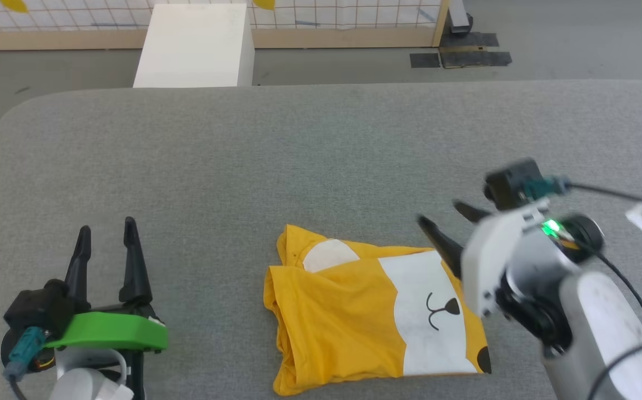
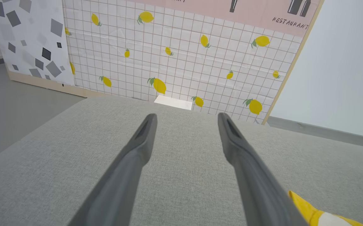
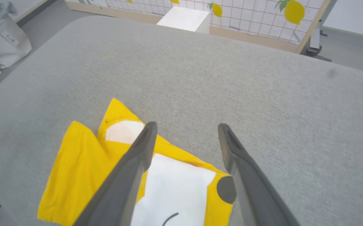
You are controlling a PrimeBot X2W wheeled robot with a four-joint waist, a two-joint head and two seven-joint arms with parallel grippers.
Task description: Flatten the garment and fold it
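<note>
Head view, lower left: left gripper (image 1: 106, 228) is noted with jaws wide and empty. Lower centre: the mustard-yellow cotton T-shirt with white patches (image 1: 354, 311) is laid folded in a rough rectangle. Right: right gripper (image 1: 439, 212) is spread wide, empty, over the shirt's upper right corner. Risk judged: layers could be dragged open if a fingertip snags the cloth. Cloth is soft, bunched along its left edge; the grey padded surface (image 1: 321, 155) is coarsely woven.

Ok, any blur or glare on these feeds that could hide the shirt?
Head view: soft even light, no glare; shirt sharp, right end effector slightly smeared. Right wrist view: shirt crisp, fingers soft near the bottom edge. Left wrist view: sharp, shirt corner cut off by the frame.
</note>
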